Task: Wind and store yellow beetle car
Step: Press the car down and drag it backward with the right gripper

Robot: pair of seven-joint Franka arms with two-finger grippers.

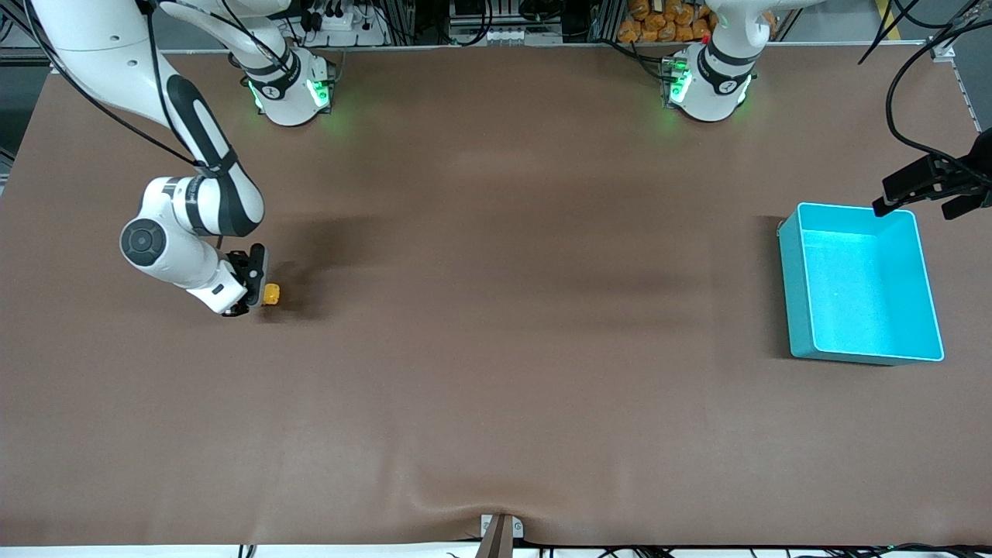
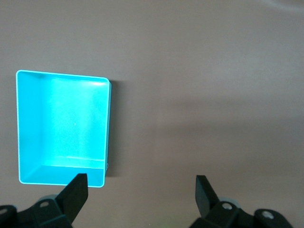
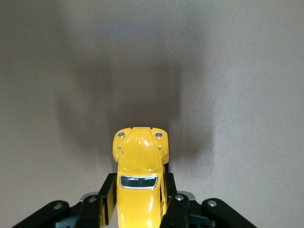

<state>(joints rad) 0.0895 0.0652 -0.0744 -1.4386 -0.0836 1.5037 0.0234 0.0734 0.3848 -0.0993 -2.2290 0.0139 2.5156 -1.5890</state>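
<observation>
The yellow beetle car (image 1: 271,294) sits low at the brown table toward the right arm's end. My right gripper (image 1: 256,293) is shut on it. In the right wrist view the car (image 3: 139,180) points away from the wrist, its rear part clamped between the two black fingers (image 3: 108,197), its nose sticking out past them. I cannot tell whether its wheels touch the table. My left gripper (image 1: 922,198) is open and empty, held up over the teal bin's edge nearest the arm bases. The left wrist view shows its gripper (image 2: 140,192) with the fingers (image 2: 76,190) wide apart.
The teal bin (image 1: 794,294) stands open and empty at the left arm's end of the table; it also shows in the left wrist view (image 2: 107,123). A metal clamp (image 1: 500,535) sits at the table's near edge.
</observation>
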